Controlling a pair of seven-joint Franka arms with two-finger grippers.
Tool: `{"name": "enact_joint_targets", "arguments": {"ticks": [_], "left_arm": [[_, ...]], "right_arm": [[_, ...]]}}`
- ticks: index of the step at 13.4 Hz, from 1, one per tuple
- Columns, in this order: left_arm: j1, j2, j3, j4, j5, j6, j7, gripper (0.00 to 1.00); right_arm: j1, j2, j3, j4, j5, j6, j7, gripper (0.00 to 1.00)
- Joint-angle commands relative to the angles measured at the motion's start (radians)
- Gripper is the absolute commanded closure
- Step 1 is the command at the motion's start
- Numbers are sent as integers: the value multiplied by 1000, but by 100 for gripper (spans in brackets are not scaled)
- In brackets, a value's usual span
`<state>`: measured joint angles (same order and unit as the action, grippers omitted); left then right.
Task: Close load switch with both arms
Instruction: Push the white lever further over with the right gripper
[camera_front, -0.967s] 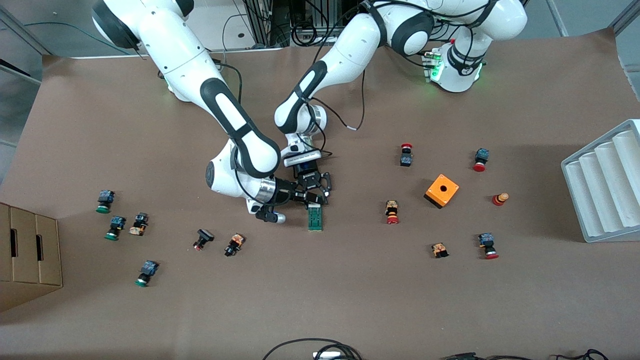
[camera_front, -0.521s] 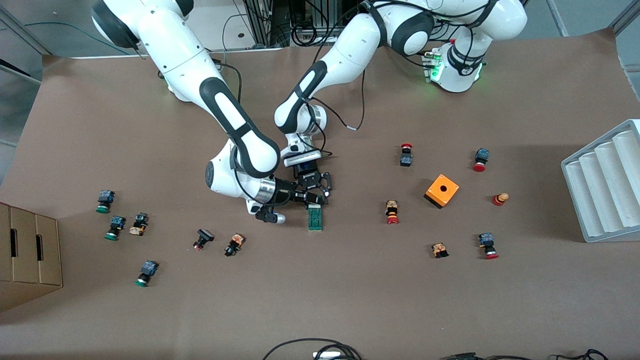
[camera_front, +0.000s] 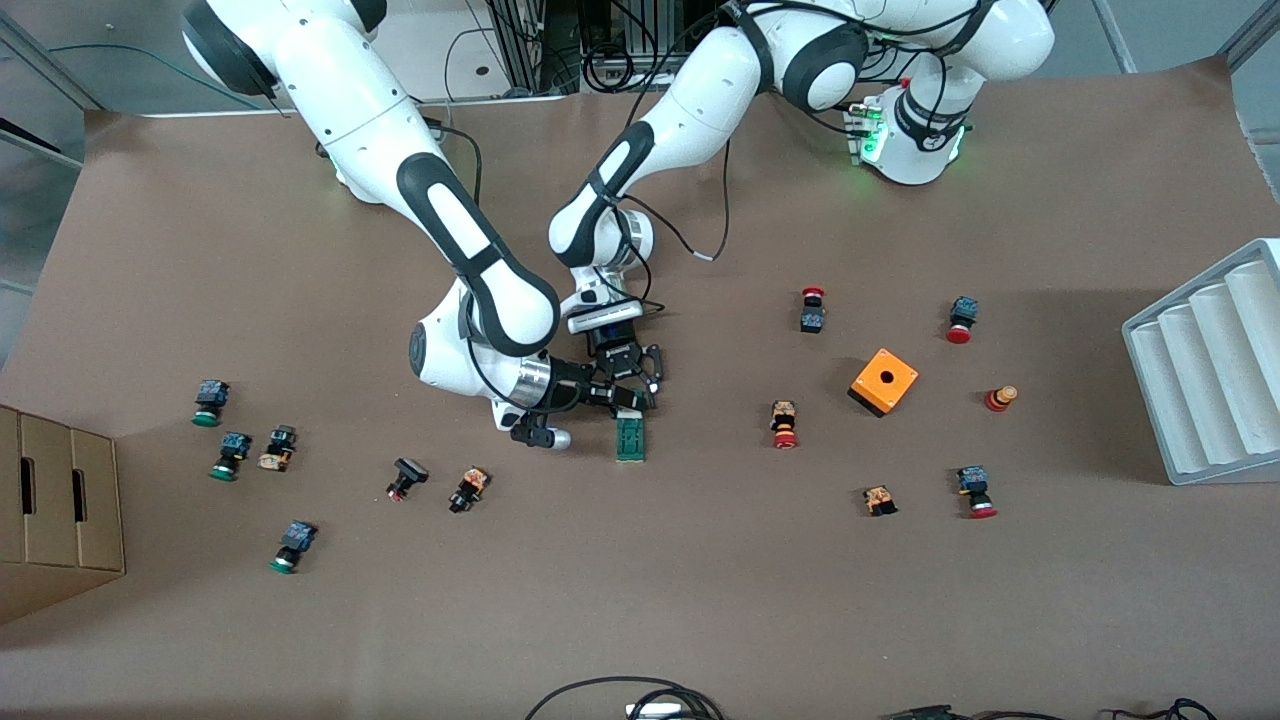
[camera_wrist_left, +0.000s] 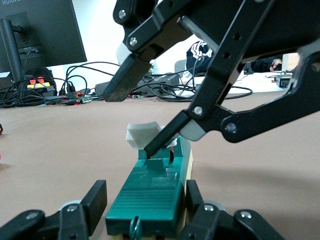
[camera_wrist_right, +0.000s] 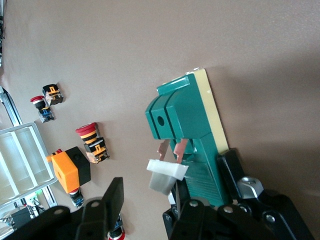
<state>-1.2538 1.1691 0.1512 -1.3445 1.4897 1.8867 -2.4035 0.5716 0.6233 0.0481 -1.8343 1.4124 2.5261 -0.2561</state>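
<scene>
- Mid-bench (camera_front: 640, 600), between two scatterings of push buttons, lies the load switch (camera_front: 630, 438), a narrow green block flat on the brown surface.
- Its long axis runs straight toward the front camera; the lever end is the one farther from that camera, under both end effectors.
- Left end effector (camera_front: 632, 398) is part open at that lever end; the left wrist view has its fingers (camera_wrist_left: 87, 207) close against both sides of the green body (camera_wrist_left: 150, 192).
- Right end effector (camera_front: 612, 395) reaches in from the right arm's end of the bench, its fingers apart.
- The wrist views show the white lever (camera_wrist_left: 140, 135), raised off the block, with one fingertip (camera_wrist_left: 156, 142) of the right end effector (camera_wrist_left: 140, 115) against it.
- Right wrist view adds two copper blades (camera_wrist_right: 170, 149) under the lever (camera_wrist_right: 165, 176) and a cream base plate along the block (camera_wrist_right: 185, 115).
- Front and right wrist views show the orange box (camera_front: 884, 380), well apart toward the left arm's end.
</scene>
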Motion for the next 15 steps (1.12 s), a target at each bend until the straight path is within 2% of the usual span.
{"name": "enact_joint_targets", "arguments": {"ticks": [1, 15], "left_arm": [[7, 27, -1, -53, -45, -64, -25, 30], [7, 34, -1, -55, -45, -66, -25, 30]], "right_arm": [[2, -4, 4, 32, 8, 16, 12, 51], [4, -4, 2, 49, 8, 16, 24, 51]]}}
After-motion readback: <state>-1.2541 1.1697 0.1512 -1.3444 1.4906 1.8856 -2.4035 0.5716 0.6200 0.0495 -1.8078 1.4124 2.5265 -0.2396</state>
